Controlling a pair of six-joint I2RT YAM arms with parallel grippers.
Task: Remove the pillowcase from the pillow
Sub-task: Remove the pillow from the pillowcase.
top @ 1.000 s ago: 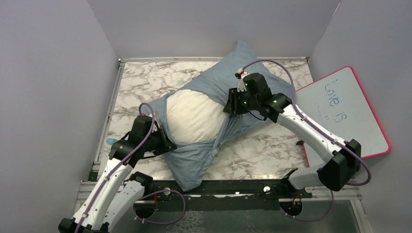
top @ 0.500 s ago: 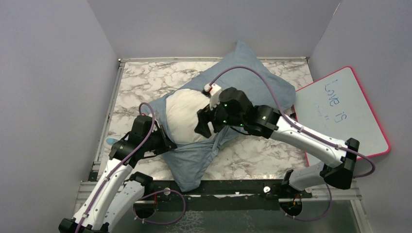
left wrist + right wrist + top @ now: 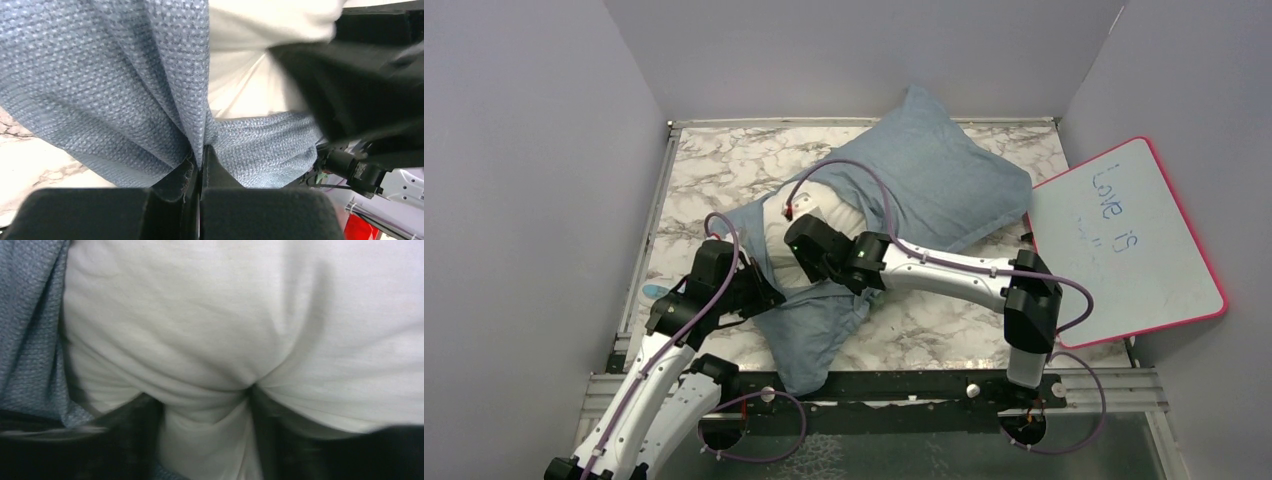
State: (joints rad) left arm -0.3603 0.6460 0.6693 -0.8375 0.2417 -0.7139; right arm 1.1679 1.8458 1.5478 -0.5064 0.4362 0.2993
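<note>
my left claw (image 3: 200, 161) pinches the pillowcase (image 3: 944, 170) at the table's (image 3: 714, 160) near left side to anchor it, while my right claw (image 3: 210, 440) is closing on a fold of the pillow (image 3: 250, 315) to draw it out.

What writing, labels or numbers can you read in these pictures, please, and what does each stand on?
"Love is": handwritten in blue marker on the whiteboard, running turned down the board.
A fainter, smaller line beside it on the same board: too small to read.
No other text shows in any view.
</note>
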